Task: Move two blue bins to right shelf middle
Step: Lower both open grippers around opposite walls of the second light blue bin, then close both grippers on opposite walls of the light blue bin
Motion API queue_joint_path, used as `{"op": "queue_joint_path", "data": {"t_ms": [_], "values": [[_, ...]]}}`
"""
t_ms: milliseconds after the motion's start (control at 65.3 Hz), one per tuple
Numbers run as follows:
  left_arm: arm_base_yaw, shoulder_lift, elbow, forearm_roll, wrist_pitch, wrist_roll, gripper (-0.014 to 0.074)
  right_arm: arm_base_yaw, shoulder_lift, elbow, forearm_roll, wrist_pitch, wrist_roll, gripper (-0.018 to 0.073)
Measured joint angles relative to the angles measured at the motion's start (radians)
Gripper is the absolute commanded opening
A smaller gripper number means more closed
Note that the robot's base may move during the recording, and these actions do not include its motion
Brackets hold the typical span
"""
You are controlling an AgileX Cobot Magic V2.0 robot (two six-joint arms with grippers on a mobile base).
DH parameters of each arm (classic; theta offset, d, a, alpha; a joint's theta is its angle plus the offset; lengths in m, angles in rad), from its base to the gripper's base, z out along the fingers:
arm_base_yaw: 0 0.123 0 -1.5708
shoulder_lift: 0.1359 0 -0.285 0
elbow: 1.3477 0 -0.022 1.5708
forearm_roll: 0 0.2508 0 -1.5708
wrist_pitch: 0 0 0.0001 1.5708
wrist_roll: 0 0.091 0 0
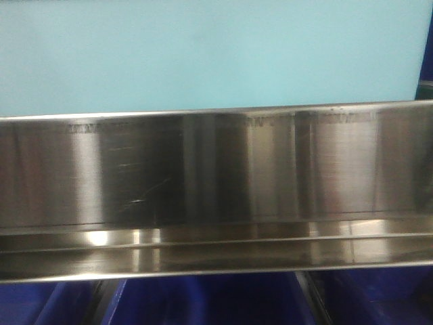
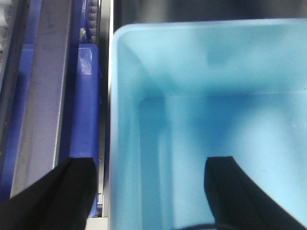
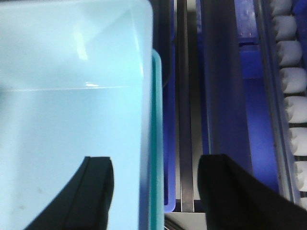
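A pale light-blue bin (image 1: 203,54) fills the top of the front view, resting behind the shiny steel front rail of the shelf level (image 1: 203,169). In the left wrist view I look down into the bin (image 2: 216,96). My left gripper (image 2: 148,191) is open, one finger outside the bin's left wall and one inside. In the right wrist view the bin (image 3: 72,120) lies to the left. My right gripper (image 3: 156,191) is open astride its right wall. A teal edge (image 3: 156,143) runs along that wall; I cannot tell whether it belongs to a second bin.
Dark blue bins (image 1: 203,301) sit under the rail. Another dark blue bin (image 2: 84,105) and a steel upright (image 2: 43,96) stand close left of the pale bin. On the right are steel rails (image 3: 184,120), dark blue plastic (image 3: 249,120) and several white rollers (image 3: 292,72).
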Motion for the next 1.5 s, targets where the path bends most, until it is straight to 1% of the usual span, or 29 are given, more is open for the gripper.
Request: {"op": "queue_joint_path", "data": {"t_ms": [199, 490, 736, 1165, 1379, 1502], "values": [[0.000, 0.000, 0.007, 0.000, 0.000, -0.020, 0.0382, 0.000, 0.000, 0.008, -0.004, 0.000, 0.000, 0.0288], [0.000, 0.000, 0.079, 0.000, 0.000, -0.039, 0.0382, 0.000, 0.000, 0.055, -0.004, -0.002, 0.000, 0.0288], [0.000, 0.000, 0.087, 0.000, 0.000, -0.047, 0.0382, 0.000, -0.005, 0.116, -0.012, -0.012, 0.013, 0.0288], [0.000, -0.011, 0.168, 0.006, -0.023, -0.051, 0.0382, 0.000, -0.011, 0.124, -0.012, -0.021, 0.021, 0.0288], [0.000, -0.011, 0.173, 0.008, -0.025, -0.065, 0.0382, 0.000, -0.012, 0.124, -0.012, -0.023, 0.021, 0.0288], [0.000, -0.011, 0.173, -0.008, -0.025, -0.067, 0.0382, 0.000, -0.012, 0.124, -0.012, -0.023, 0.021, 0.0288]]}}
